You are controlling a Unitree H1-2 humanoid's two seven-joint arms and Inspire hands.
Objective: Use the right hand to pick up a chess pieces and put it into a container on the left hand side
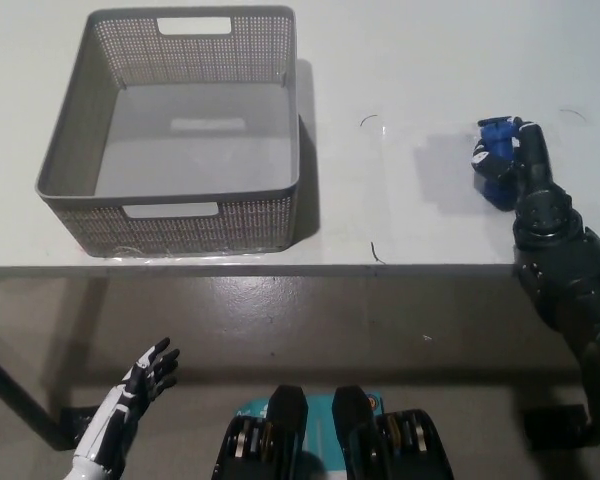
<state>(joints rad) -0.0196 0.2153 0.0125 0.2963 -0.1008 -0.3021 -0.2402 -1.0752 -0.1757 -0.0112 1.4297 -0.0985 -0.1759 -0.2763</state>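
A blue chess piece [494, 152] is at the table's right side, wrapped by my black right hand [521, 165], whose fingers are closed around it. Part of the piece is hidden behind the hand, and I cannot tell whether it is touching the table. The grey perforated basket [73, 150] stands on the table's left half, with nothing visible inside. My white left hand [138, 385] rests low at the bottom left, below the table edge, fingers apart and holding nothing.
The white table's front edge [280, 268] runs across the middle of the view, with grey floor below it. Small dark marks [370, 120] lie on the table between basket and chess piece.
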